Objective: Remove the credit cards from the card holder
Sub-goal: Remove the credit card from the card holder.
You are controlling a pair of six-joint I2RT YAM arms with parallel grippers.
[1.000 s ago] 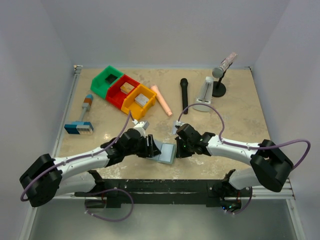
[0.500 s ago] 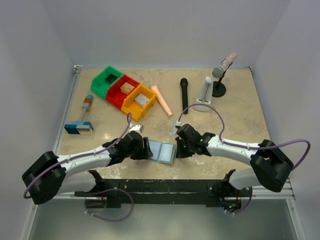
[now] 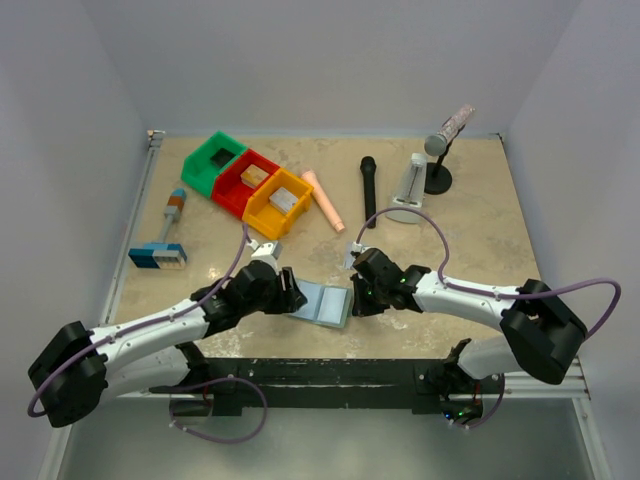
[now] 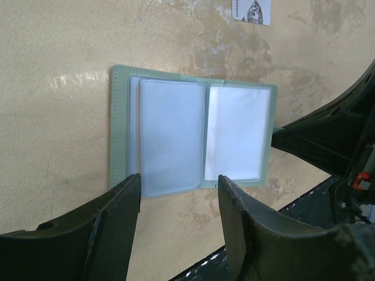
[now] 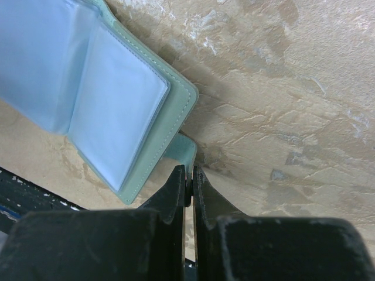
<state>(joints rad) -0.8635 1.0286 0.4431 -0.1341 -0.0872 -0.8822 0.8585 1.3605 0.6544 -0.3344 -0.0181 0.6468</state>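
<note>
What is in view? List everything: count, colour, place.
card holder: 1, teal, open, near middle
credit card: 1, silvery, beyond holder
bins: 3, green, red, orange, far left
blocks: 2, tan, grey, inside bins
cylinder: 1, pink, beside orange bin
microphones: 2, black lying, grey on stand, back
bracket: 1, grey, beside stand
striped block: 1, blue-white, left edge
table: 1, beige, under everything
left end effector: 1, black, open by holder
right end effector: 1, black, shut on holder's edge

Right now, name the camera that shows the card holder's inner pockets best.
Left wrist: the card holder lies open, both clear pockets facing the camera. Right wrist shows only one end, its cover edge pinched by the right fingers. Top external shows it small between the arms.
</note>
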